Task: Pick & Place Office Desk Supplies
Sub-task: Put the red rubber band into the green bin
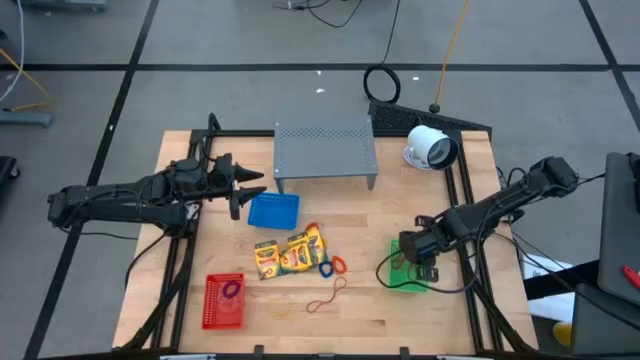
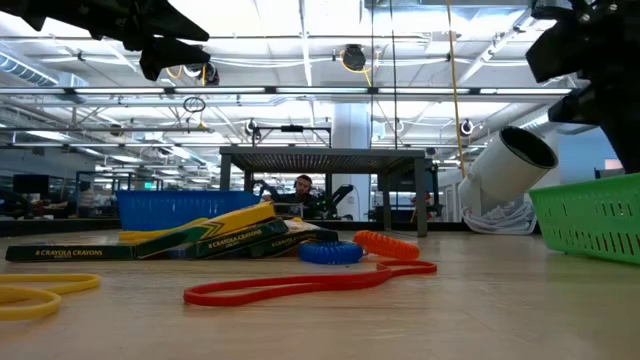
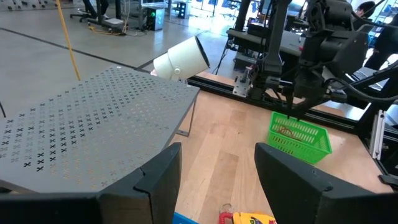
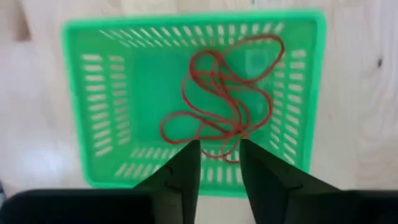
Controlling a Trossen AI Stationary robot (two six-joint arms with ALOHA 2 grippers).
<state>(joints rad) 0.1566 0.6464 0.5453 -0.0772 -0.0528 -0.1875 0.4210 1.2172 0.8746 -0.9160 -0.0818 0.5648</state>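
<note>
We see the right gripper (image 4: 217, 163), fingers slightly parted and empty, above the slotted green basket (image 4: 93, 93) holding a thin red rubber band (image 4: 217, 93), its near rim partly hidden, while the left gripper (image 1: 248, 189) hangs open over the blue basket (image 1: 274, 211) near crayon packs (image 2: 100, 250) reading "CRAYOLA CRAYONS".

- "CRAYOLA CRAYONS" reads along the side of the flat crayon pack (image 2: 70, 252) lying at the left in the low view.
- Print on a neighbouring pack reads the same.
</note>
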